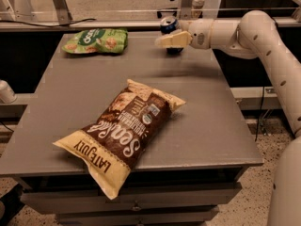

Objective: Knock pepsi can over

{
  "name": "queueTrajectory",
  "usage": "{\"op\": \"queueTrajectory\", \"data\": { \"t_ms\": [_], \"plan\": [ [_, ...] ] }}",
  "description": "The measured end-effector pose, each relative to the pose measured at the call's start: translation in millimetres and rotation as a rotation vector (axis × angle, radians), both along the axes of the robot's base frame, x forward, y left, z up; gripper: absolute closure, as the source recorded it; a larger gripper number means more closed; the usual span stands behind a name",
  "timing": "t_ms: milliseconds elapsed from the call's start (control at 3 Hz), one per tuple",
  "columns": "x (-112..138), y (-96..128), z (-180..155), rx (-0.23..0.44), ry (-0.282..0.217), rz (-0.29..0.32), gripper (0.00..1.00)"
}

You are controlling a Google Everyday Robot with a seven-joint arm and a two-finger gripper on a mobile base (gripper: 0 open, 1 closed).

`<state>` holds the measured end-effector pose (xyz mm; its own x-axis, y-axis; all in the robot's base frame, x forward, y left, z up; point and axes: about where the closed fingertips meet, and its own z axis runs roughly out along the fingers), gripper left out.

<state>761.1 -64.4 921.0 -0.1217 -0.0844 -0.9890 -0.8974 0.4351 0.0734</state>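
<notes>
Pincer [162, 41] seemingly against pepsi can [168, 24], at table's [211, 126] far edge.

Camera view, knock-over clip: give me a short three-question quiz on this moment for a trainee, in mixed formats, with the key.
1. True or false: the end effector is at the far side of the table, crossing in front of the pepsi can.
2. Of the green chip bag, the brown chip bag and the pepsi can, which lies nearest the camera? A. green chip bag B. brown chip bag C. pepsi can
3. How many chip bags lie on the table?
Key: 1 true; 2 B; 3 two.
</notes>
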Motion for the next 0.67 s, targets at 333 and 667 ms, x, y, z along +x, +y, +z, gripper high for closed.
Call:
{"op": "queueTrajectory", "data": {
  "t_ms": [333,667],
  "plan": [
    [-35,23,26,0.107,0.016,0.141,0.0],
    [-68,36,53,0.2,0.011,0.265,0.0]
  ]
}}
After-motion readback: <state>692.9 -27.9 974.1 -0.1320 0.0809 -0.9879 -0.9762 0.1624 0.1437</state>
